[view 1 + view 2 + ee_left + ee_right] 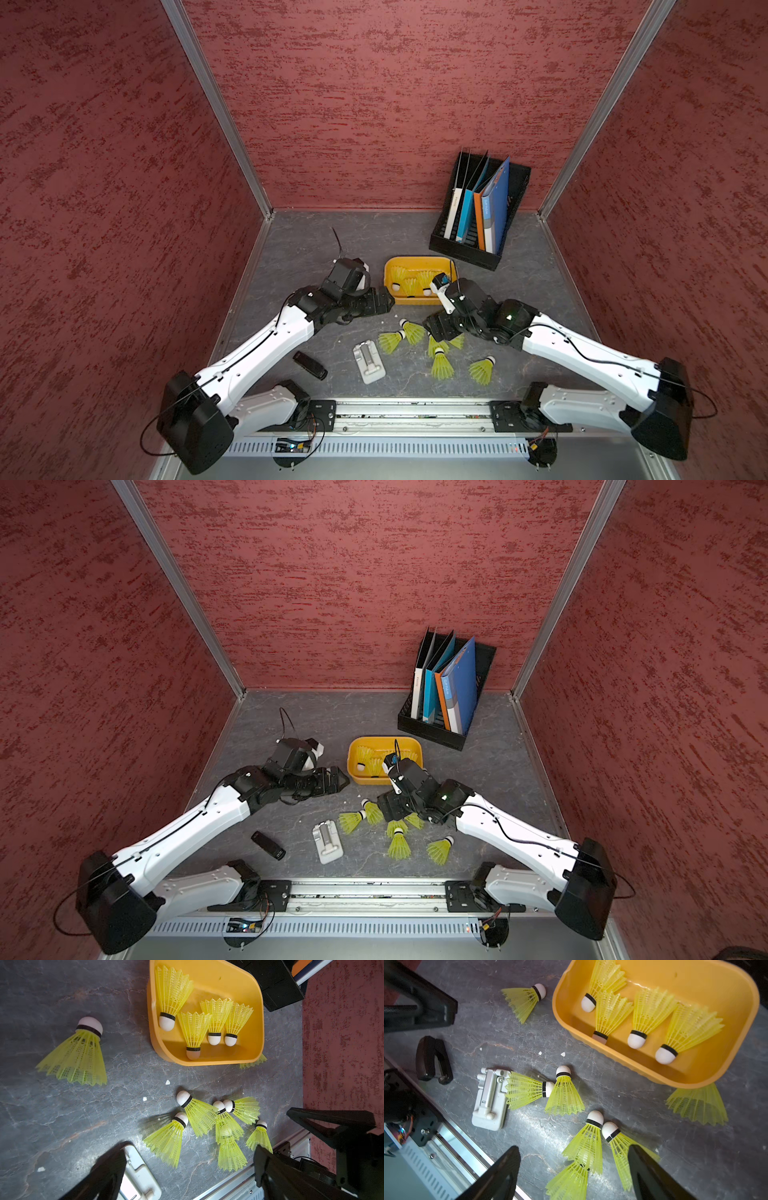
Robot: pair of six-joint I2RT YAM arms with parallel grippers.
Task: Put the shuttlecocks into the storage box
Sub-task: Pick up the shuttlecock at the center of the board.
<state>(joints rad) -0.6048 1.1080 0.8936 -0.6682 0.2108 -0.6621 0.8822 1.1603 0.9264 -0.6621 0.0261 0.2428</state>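
Red textured walls closed in three sides of a grey marbled table. The left arm and the right arm reached in from the near rail, both ending close to the middle. A black file rack with folders stood at the far right, beside the back wall.

The orange box sat near the table's middle, just in front of the rack. The left gripper hung beside the box with its jaws wide apart and nothing between them. The right gripper hung well above the loose pile in front of the box. Its jaws were also spread and gripped nothing. One finger crossed a skirt in the wrist view, but it did not touch.

A grey hinged stand lay flat near the rail, with a small black stapler-like thing to its left.

Four shuttlecocks lay inside the box. The pile lay on the table in front of it, and one lay alone. Another poked out from against the box's outer wall. A few white crumbs dotted the table.
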